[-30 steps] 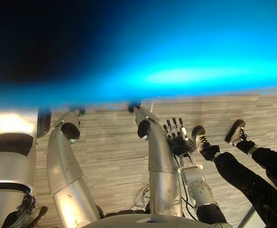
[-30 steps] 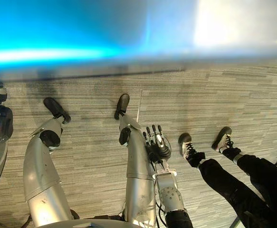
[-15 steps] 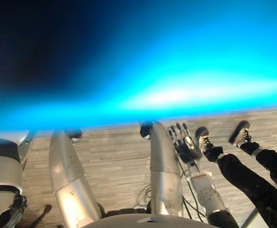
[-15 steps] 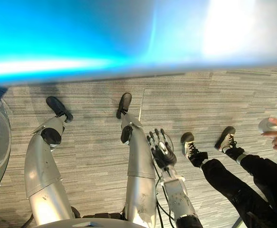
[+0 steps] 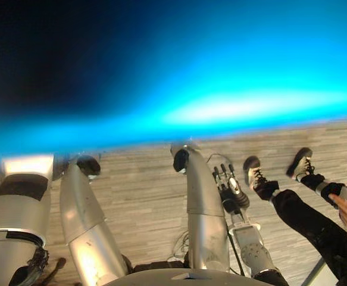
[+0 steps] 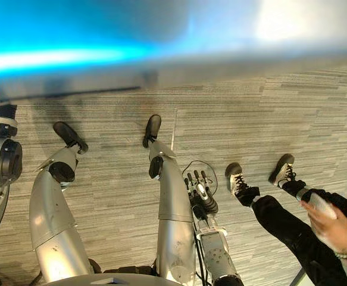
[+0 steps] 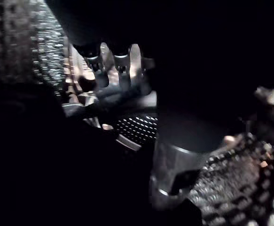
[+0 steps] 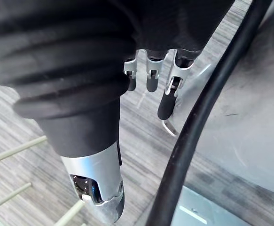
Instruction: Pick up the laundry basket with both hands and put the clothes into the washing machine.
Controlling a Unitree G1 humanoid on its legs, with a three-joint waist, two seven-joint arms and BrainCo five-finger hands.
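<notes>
Blue and blurred, what was probably the top of the washing machine stretched as a broad band across the far part of both eye views. It sat very close to the camera, and no detail could be made out. Grey striped carpet [image 6: 102, 196] showed beneath its near edge.

The right hand [image 6: 200, 196] hung low at the robot's side, over the carpet and well apart from the blue band. In its own wrist view the fingers [image 8: 167, 101] pointed down towards the floor, straight and loosely spread, with nothing between them. The striped carpet lay past them, and pale bars [image 8: 14, 150] of some frame were also in sight.

The left hand [image 7: 125, 61] showed in its wrist view in deep shadow, just beside a dark perforated surface [image 7: 137, 128]. Whether it gripped anything could not be told.

On the robot's right, a person's legs in black trousers [image 6: 286, 232] reached out over the carpet. They ended in dark-and-white laced shoes [image 6: 235, 179], which were near the right hand but not touching it. The person's hand [image 6: 334, 229] held a small white object [image 6: 315, 202] above the legs.
</notes>
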